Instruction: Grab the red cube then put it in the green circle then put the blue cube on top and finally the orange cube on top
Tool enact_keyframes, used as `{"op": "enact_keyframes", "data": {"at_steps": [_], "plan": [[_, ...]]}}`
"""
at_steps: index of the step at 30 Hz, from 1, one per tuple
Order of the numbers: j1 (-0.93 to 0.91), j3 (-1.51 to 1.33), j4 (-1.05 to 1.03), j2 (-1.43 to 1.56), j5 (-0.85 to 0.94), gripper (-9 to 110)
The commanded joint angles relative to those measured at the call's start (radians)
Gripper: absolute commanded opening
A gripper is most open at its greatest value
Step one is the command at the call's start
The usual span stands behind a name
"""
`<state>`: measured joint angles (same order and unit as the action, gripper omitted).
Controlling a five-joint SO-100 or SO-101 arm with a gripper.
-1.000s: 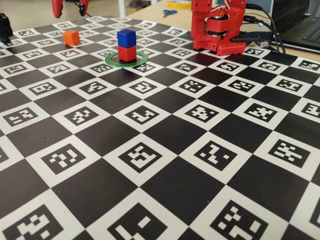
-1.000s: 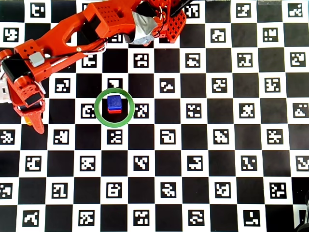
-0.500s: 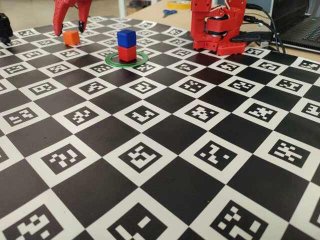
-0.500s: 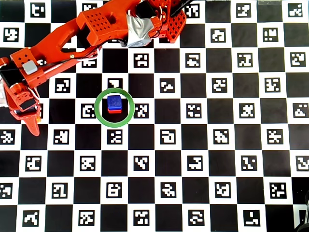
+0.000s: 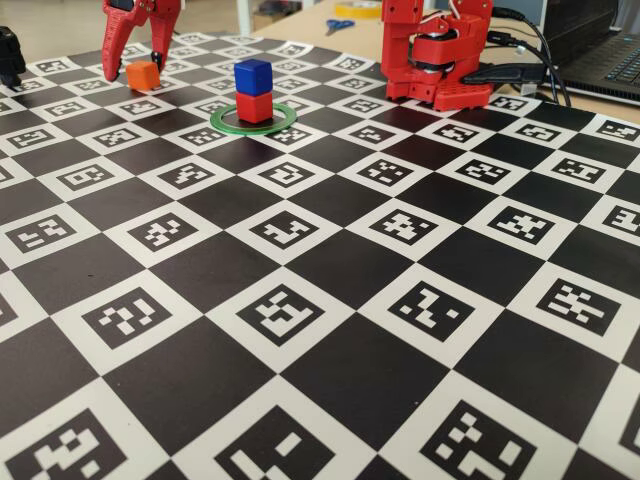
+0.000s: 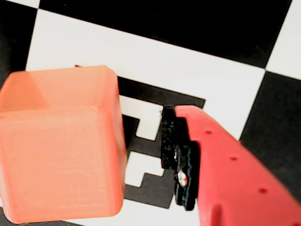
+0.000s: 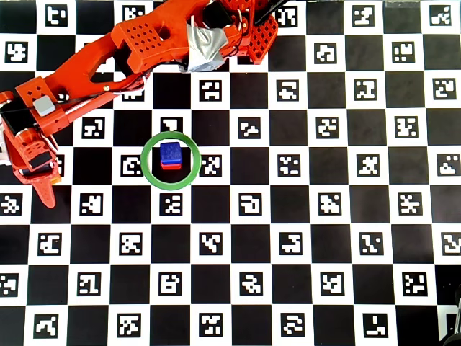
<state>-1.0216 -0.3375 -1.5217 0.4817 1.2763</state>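
The blue cube (image 5: 253,76) sits on the red cube (image 5: 254,106) inside the green circle (image 5: 225,121), left of centre on the board. From above, the blue cube (image 7: 170,151) hides nearly all of the red cube (image 7: 170,166), and the green circle (image 7: 148,160) rings both. Left of the stack rests the orange cube (image 5: 142,75). My gripper (image 5: 132,67) is lowered over it, open, a finger on each side. In the wrist view the orange cube (image 6: 61,146) fills the left, with a gap to my right finger (image 6: 225,169). Overhead, my gripper (image 7: 42,182) covers the orange cube.
The red arm base (image 5: 435,55) stands at the back of the checkered marker board (image 5: 320,300). A laptop (image 5: 600,50) and cables lie at the back right. Scissors (image 5: 338,25) lie behind the board. A black object (image 5: 10,55) sits at the far left edge.
My gripper has come down from above the board and now straddles the orange cube. The blue-on-red stack in the ring has not moved.
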Motion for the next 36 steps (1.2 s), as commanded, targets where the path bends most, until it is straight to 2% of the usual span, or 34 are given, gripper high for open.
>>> {"op": "enact_keyframes", "data": {"at_steps": [1, 17, 27, 36], "plan": [[0.018, 0.044, 0.014, 0.064, -0.011, 45], [0.028, 0.011, 0.034, 0.064, -0.02, 44], [0.028, 0.009, 0.032, 0.064, -0.023, 26], [0.028, 0.009, 0.031, 0.064, -0.025, 17]]}}
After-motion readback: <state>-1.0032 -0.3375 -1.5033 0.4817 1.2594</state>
